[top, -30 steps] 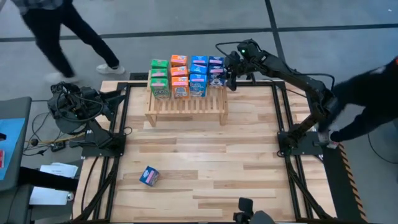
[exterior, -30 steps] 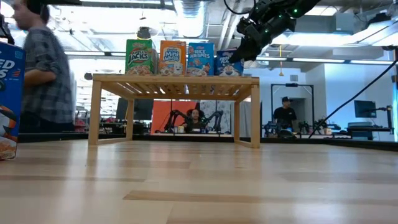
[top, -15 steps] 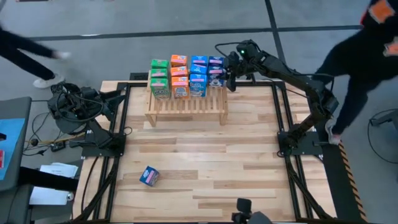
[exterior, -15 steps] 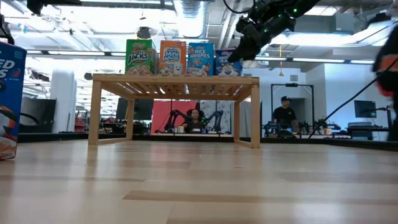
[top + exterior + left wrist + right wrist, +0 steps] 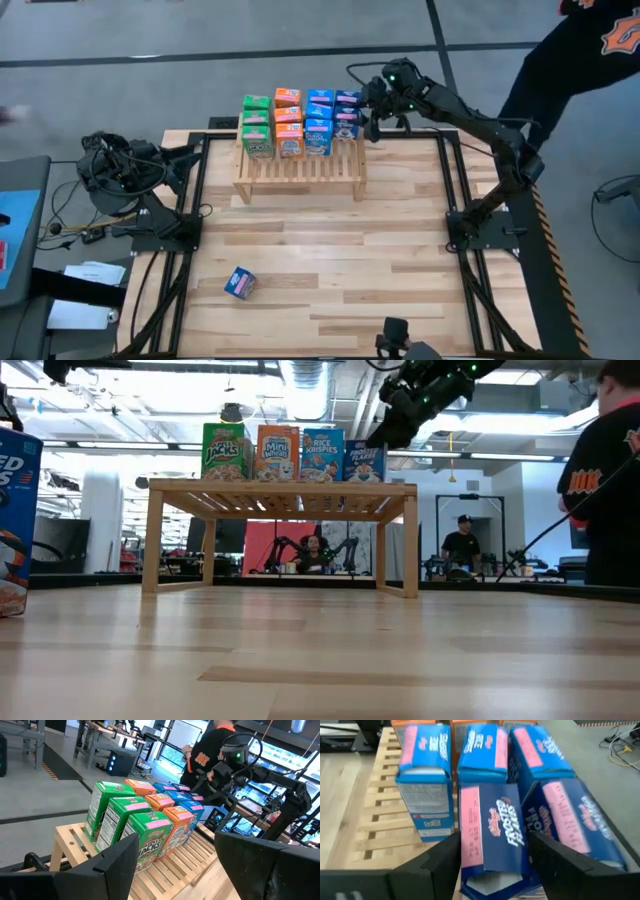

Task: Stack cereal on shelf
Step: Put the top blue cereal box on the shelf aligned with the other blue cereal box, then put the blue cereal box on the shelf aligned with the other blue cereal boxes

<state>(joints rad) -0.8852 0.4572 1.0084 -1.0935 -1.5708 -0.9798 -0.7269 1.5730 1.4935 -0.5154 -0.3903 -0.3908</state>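
The shelf (image 5: pixel 300 172) stands at the table's far side. It carries rows of upright cereal boxes (image 5: pixel 295 122) in green, orange and blue. At its far right end stands a dark blue box (image 5: pixel 492 832). My right gripper (image 5: pixel 493 847) hangs open just above that box, one finger on either side of its top with a narrow gap on each side. In the low view the gripper (image 5: pixel 385 432) is above and to the right of the box (image 5: pixel 365 460). My left gripper (image 5: pixel 175 870) waits open beyond the table's far left corner (image 5: pixel 140 160), with nothing between its fingers.
One loose blue cereal box (image 5: pixel 240 284) lies on the table near the left front. It shows large at the left edge of the low view (image 5: pixel 15 520). A person (image 5: pixel 590 50) stands beyond the table's far right corner. Bare wood lies between the shelf and the front edge.
My right gripper has let go of the dark blue box and risen slightly off it. The box was tilted under the fingers. It now stands upright at the shelf's right end. People have walked past behind the table.
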